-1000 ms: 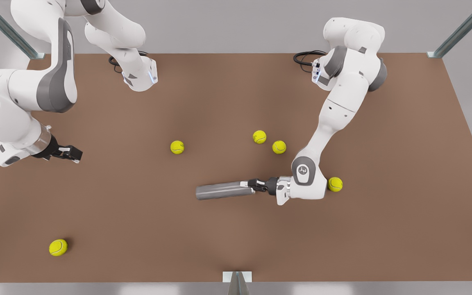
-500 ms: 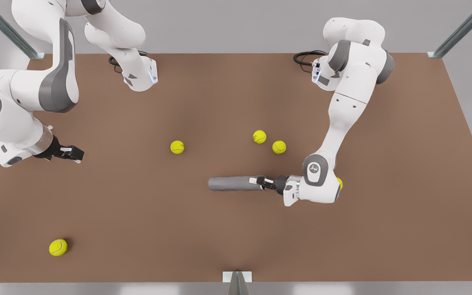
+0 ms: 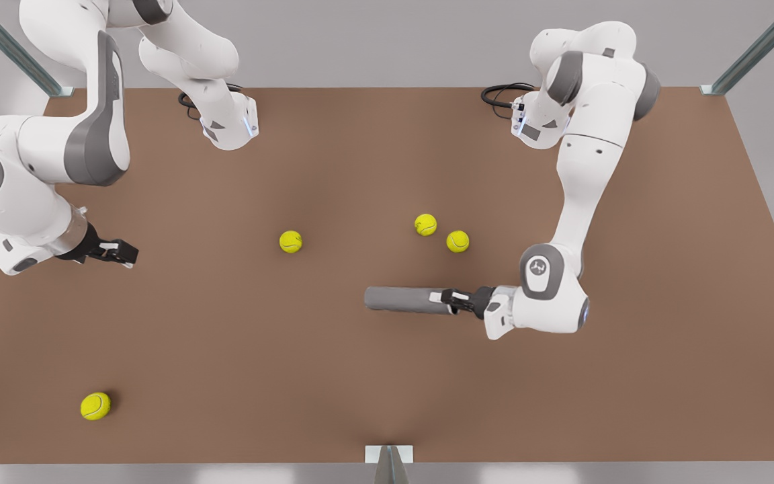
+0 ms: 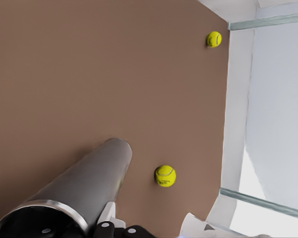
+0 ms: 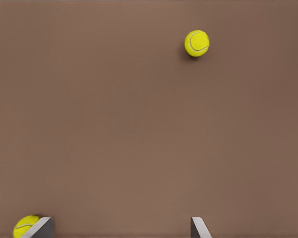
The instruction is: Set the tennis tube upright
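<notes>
The tennis tube (image 3: 404,299) is a grey metallic cylinder lying level, stretched along the table's width right of centre in the front view. My left gripper (image 3: 451,300) is shut on its end toward the front view's right. In the left wrist view the tennis tube (image 4: 79,193) runs away from the camera, with its pale-rimmed open mouth nearest my left gripper (image 4: 114,229). Far off at the front view's left edge, my right gripper (image 3: 125,254) waits above the table. Its fingers (image 5: 198,227) stand wide apart, and my right gripper (image 5: 119,228) holds nothing.
Yellow-green tennis balls lie on the brown table (image 3: 226,349): one (image 3: 291,241) near the middle, two (image 3: 425,224) (image 3: 457,241) just behind the tube, one (image 3: 95,406) at the near left. A metal bracket (image 3: 389,457) sits at the near edge.
My left gripper has carried the tube toward the front view's right, and the arm now covers a ball that lay there. The right arm has barely moved.
</notes>
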